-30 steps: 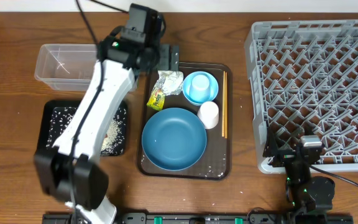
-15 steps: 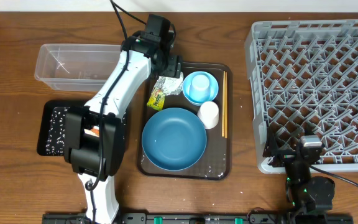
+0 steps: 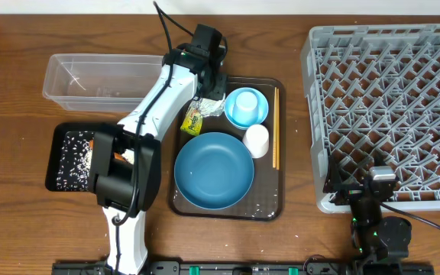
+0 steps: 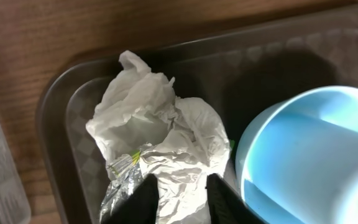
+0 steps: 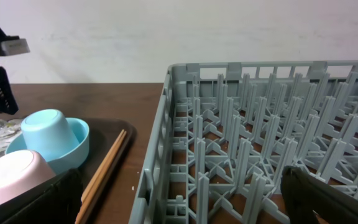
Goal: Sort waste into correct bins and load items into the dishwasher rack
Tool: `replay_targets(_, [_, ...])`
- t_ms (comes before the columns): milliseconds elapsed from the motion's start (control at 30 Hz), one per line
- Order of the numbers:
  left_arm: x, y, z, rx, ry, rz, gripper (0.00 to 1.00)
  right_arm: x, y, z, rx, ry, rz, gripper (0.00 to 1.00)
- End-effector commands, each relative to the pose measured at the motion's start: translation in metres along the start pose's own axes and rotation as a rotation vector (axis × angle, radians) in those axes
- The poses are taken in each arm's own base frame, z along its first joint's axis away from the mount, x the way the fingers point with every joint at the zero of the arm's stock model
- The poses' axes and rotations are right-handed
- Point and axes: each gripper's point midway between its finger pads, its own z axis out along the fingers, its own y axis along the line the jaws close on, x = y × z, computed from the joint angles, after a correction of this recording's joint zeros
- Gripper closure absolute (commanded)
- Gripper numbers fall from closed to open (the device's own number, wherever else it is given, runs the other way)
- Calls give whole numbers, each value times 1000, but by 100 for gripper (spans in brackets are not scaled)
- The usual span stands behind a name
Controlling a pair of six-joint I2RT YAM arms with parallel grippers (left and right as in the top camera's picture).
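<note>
A crumpled white-silver wrapper [image 3: 209,104] [image 4: 160,134] lies in the back left corner of the brown serving tray [image 3: 279,200]. My left gripper [image 3: 208,95] [image 4: 178,194] is down over it, and both fingers are closing above the foil. A yellow-green packet [image 3: 193,121] lies just in front of it. The small light-blue bowl [image 3: 246,107] [image 4: 309,155] sits to the right. The dark-blue bowl [image 3: 214,169], white cup [image 3: 257,140] and chopsticks [image 3: 275,126] share the tray. My right gripper [image 3: 373,185] [image 5: 182,205] stands open at the front edge of the grey rack [image 3: 388,99].
A clear tub [image 3: 90,76] stands at the back left. In front of it a black tray [image 3: 66,156] holds scattered rice, partly under my left arm. The rack fills much of the right wrist view, with the chopsticks [image 5: 104,174] beside it.
My left arm moved down over the tray's back left corner. Its jaws came down and are closing above the wrapper. The right arm has not moved.
</note>
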Motion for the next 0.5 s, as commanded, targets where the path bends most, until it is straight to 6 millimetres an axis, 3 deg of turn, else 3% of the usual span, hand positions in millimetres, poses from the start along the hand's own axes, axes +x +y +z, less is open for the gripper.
replay_targets(0, [8, -4, 6, -9, 28, 10, 85, 1, 1, 0, -3, 2, 10, 1])
replay_targets(300, [40, -26, 21, -1, 99, 24, 94, 1, 1, 0, -3, 2, 10, 1])
replay_targets(467, [40, -31, 22, 2, 96, 12, 94, 1, 1, 0, -3, 2, 10, 1])
